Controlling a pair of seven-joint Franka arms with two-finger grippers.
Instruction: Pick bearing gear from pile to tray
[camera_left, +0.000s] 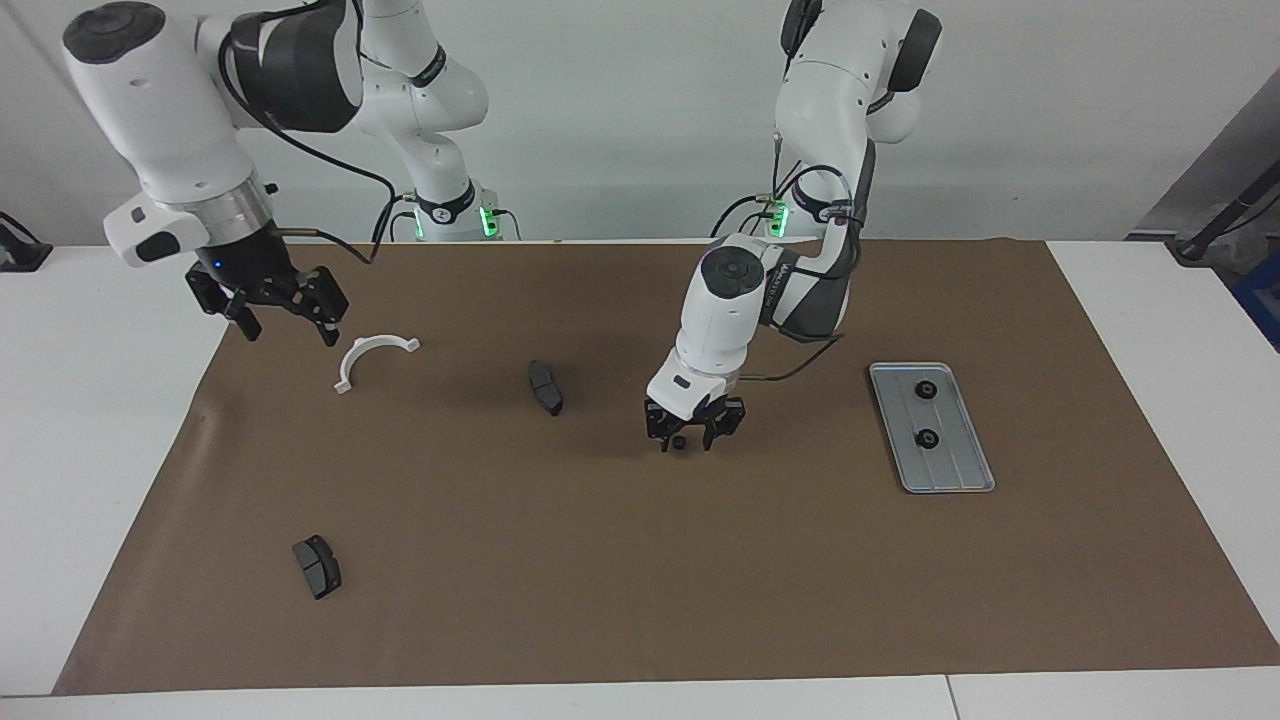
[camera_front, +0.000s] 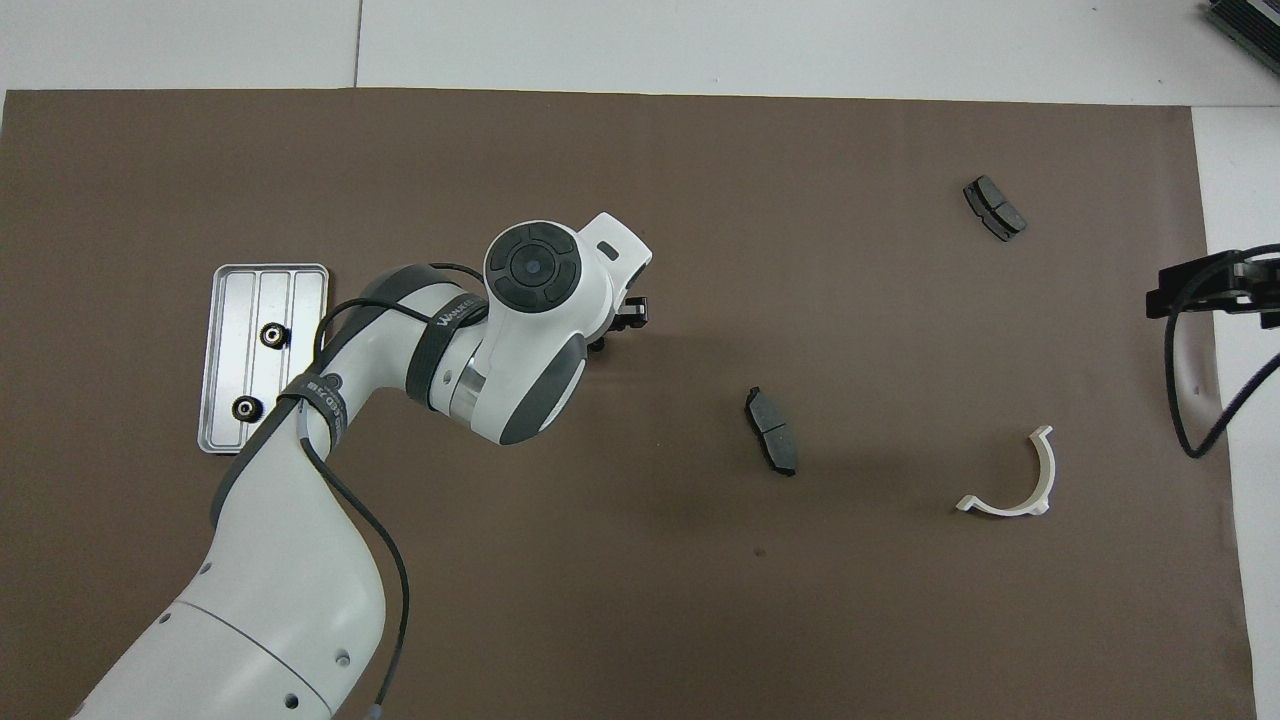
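Nearest the robots, toward the right arm's end of the table, a white half-ring bracket (camera_left: 372, 358) is seen lying flat on the brown mat (camera_left: 640, 580). A dark grey curved pad (camera_left: 545, 387) lies a little farther out, toward the middle, with its long axis running roughly away from the robots.

Farther out again, the left gripper (camera_left: 694, 438) is lowered to the mat at mid-table. The one loose bearing gear (camera_left: 678, 441) is seen in the facing view directly between its fingertips, but a small offset remains, the gripper being a little too far out from the robots: the coming move is judged to turn on closing that offset and on the fingers drawing in across the small round part. The fingers are apart, and a firm clamp is not yet shown. In the overhead view the gear shows partly at the wrist's edge.

The tray (camera_left: 950, 465) lies beside this spot, toward the left arm's end of the table, its long axis running away from the robots; two gears (camera_left: 926, 389) (camera_left: 926, 437) are already set in it. The left arm is plainly the nearer one for the carry.

The right gripper (camera_left: 283, 320) is held raised over the mat's edge at its own end, fingers spread and empty, waiting.

Farthest out, a second pad (camera_left: 317, 566) lies alone.
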